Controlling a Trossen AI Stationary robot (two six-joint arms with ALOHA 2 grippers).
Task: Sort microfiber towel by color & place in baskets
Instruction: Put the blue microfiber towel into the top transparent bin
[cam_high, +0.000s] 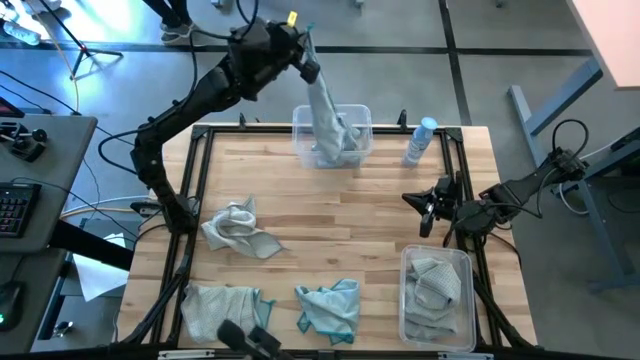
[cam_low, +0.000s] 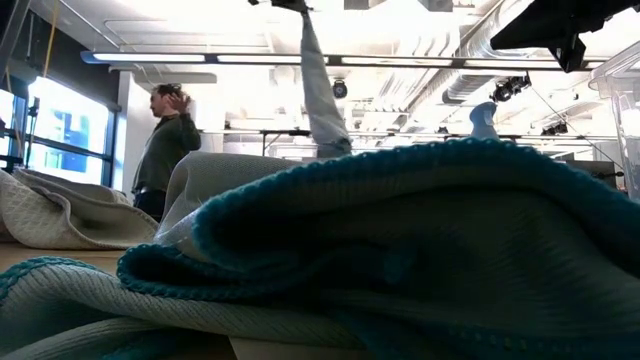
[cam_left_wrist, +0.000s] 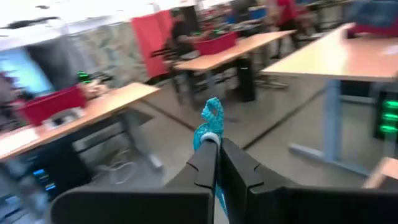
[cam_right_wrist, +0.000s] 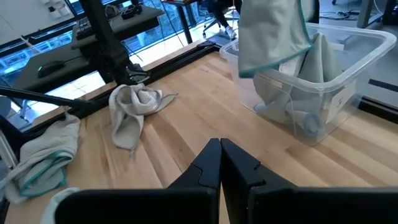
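Above the clear plastic tub (cam_high: 303, 128) at the table's far edge, the left gripper (cam_high: 308, 62) pinches a teal-edged microfibre towel (cam_high: 325, 115). Its hanging tail could drape over the rim if released off-centre. The right gripper (cam_high: 428, 208) waits shut, empty.

Teal-edged towel (cam_high: 326, 115); clear basket (cam_high: 300, 128); grey towel (cam_high: 235, 228).

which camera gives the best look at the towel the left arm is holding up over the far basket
The high view: the hanging teal-edged towel shows whole, from the left gripper down into the far basket. The right wrist view shows its lower half, the low view a thin strip, and the left wrist view only the pinched corner.
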